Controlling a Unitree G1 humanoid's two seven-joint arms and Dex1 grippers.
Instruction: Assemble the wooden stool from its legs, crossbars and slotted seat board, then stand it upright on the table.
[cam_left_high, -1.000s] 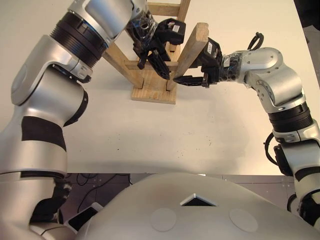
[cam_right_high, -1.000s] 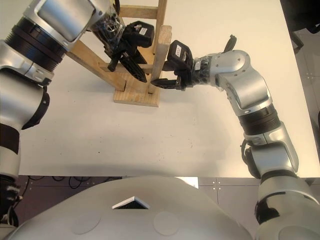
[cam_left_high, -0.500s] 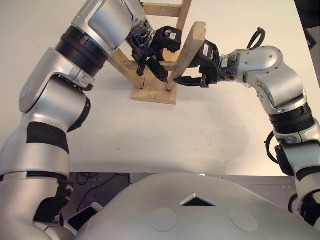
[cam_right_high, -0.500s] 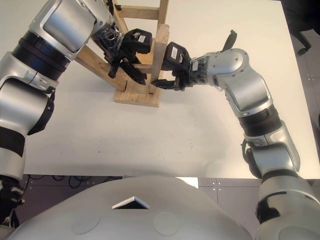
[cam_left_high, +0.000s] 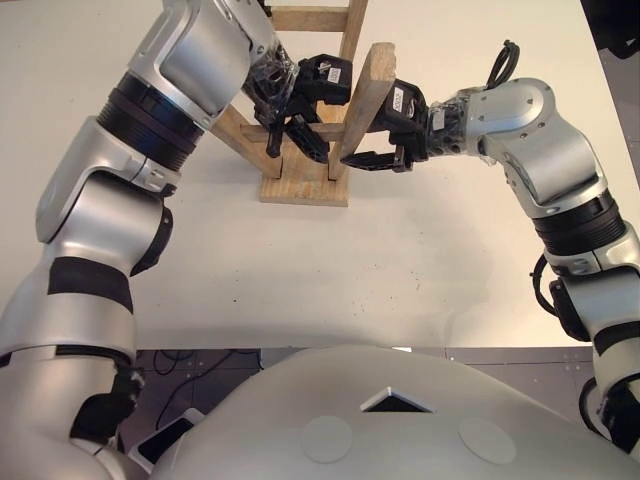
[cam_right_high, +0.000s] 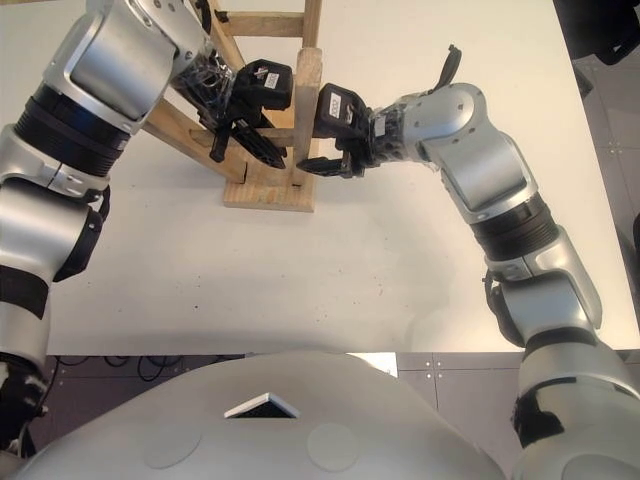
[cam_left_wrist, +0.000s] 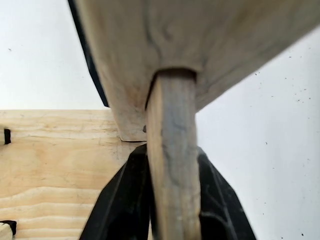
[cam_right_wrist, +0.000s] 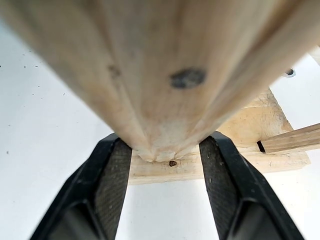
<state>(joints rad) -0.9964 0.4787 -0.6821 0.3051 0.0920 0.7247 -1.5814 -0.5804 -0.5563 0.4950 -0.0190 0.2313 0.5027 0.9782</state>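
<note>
The seat board lies flat on the table. Just above it the left gripper is clamped on a crossbar, the right gripper on a leg standing in it

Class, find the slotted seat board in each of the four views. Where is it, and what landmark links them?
Left eye view: seat board upper centre.
Right eye view: seat board upper left of centre.
Left wrist view: seat board behind the gripped crossbar.
Right wrist view: seat board beyond the jaws, behind the leg.
Shared landmark: the leg between the right arm's jaws.
</note>
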